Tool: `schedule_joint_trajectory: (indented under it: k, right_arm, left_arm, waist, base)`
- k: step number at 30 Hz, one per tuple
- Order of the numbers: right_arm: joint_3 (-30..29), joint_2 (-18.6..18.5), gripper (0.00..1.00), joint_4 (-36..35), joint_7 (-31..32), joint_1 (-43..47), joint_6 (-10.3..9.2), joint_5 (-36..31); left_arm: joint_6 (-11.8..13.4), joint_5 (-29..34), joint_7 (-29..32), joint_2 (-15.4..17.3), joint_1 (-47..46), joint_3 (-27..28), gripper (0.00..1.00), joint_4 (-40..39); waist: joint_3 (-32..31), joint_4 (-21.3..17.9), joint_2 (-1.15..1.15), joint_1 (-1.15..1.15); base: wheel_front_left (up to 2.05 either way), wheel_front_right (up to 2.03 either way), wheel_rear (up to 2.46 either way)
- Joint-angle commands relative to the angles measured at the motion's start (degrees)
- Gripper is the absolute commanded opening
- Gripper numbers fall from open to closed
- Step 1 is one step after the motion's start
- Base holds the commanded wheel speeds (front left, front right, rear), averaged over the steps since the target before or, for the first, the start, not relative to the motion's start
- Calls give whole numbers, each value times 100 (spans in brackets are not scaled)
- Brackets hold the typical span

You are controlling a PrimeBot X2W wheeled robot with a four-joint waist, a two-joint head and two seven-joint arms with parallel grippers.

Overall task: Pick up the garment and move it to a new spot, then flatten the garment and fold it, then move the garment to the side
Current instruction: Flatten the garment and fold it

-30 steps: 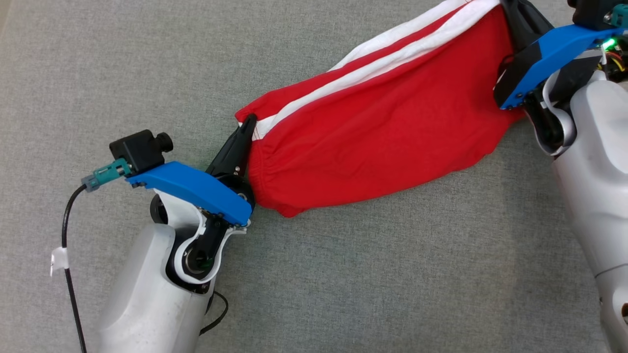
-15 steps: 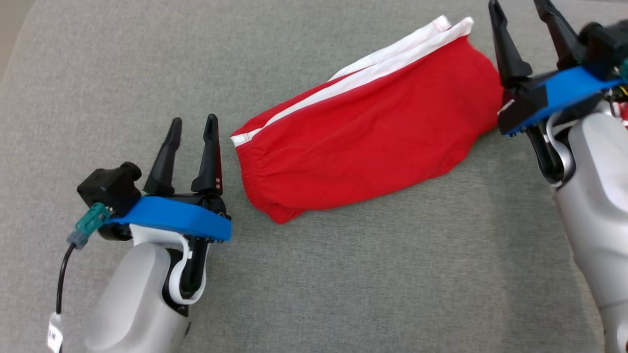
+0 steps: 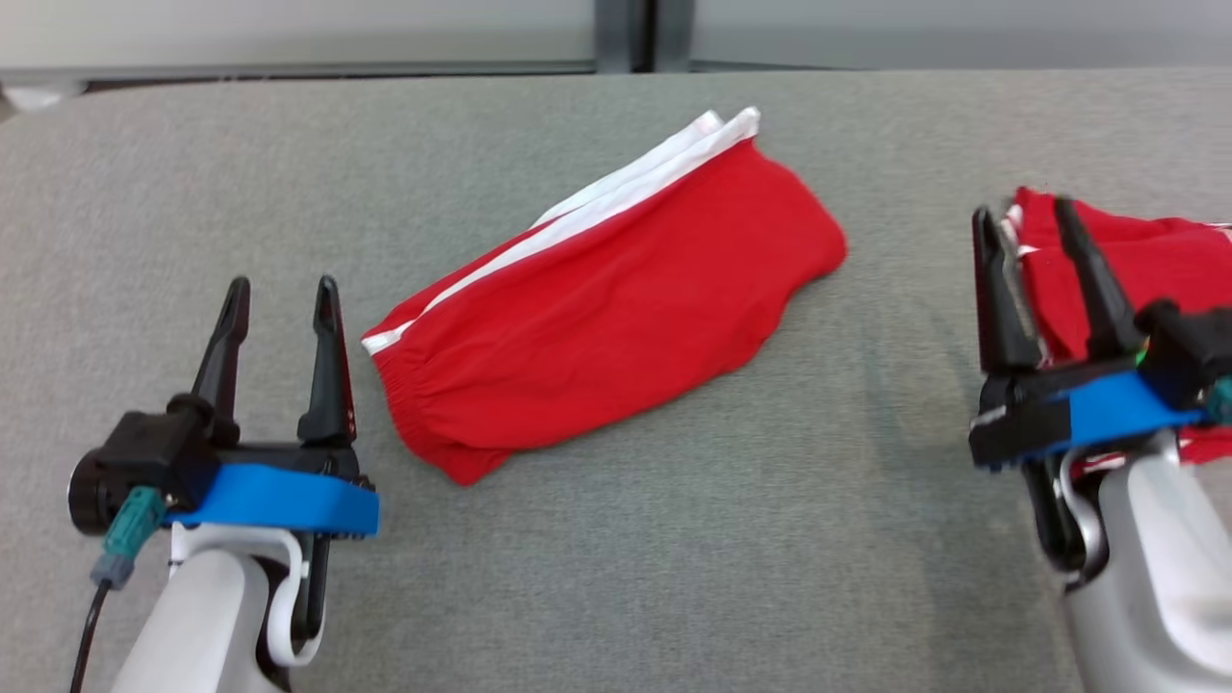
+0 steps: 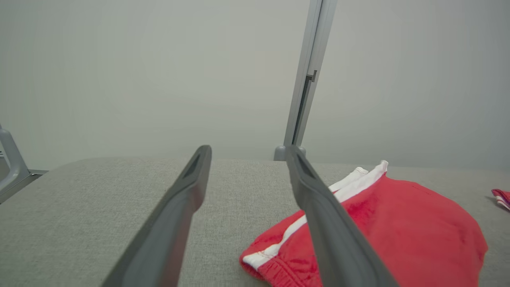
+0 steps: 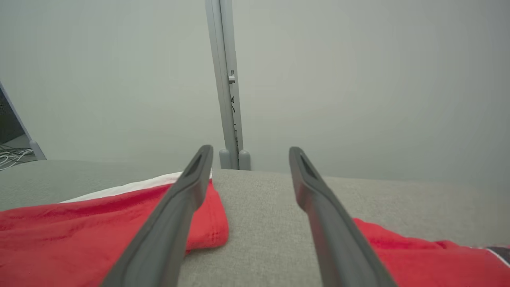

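Garment [image 3: 606,308], red with white side stripes, lies folded and flat on the grey cloth surface [image 3: 674,558] near the middle of my head view. Its length runs from 8 o'clock up to 2 o'clock, with the gathered waistband at the 8 o'clock end and the stripes along its 11 o'clock edge. My left gripper [image 3: 282,284] sits at 8 o'clock, fingers spread wide and pointing to 12, holding nothing; the waistband end is just beside it at its 2 o'clock, not touching. My right gripper [image 3: 1022,210] stands at 3 o'clock, well apart from the garment's far end, fingers likewise parted wide and empty. A second red cloth [image 3: 1145,260] lies beyond it toward 3 o'clock; whether my fingers touch it I cannot tell. From my right wrist, bare grey surface shows between my fingers, with red cloth at either side
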Motion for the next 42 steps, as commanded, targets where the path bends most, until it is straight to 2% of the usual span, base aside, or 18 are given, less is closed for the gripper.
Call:
schedule_joint_trajectory:
  k: [1,10,18,33,42]
  right_arm:
    - [-59,92,100,-202,71,324,0,-45]
    - [-315,404,100,-1172,528,1581,0,-183]
    - [-349,529,100,-1655,725,2050,0,-149]
    - [-443,541,100,-1786,847,2111,0,-123]
    - [-276,221,100,-1259,1109,1244,0,28]
  left_arm:
    - [35,74,-21,82,175,18,100,1]
    - [149,116,49,202,673,-21,100,90]
    - [290,43,62,169,937,5,100,68]
    - [344,3,80,215,930,-32,100,-1]
    - [242,93,53,116,410,-162,100,-146]
  waist:
    - [-220,-245,0,1]
    - [-477,-483,0,1]
    - [-533,-522,0,1]
    - [-514,-449,0,1]
    - [51,19,0,1]
  base:
    - [0,0,0]
    - [0,0,0]
    - [0,0,0]
    - [0,0,0]
    - [0,0,0]
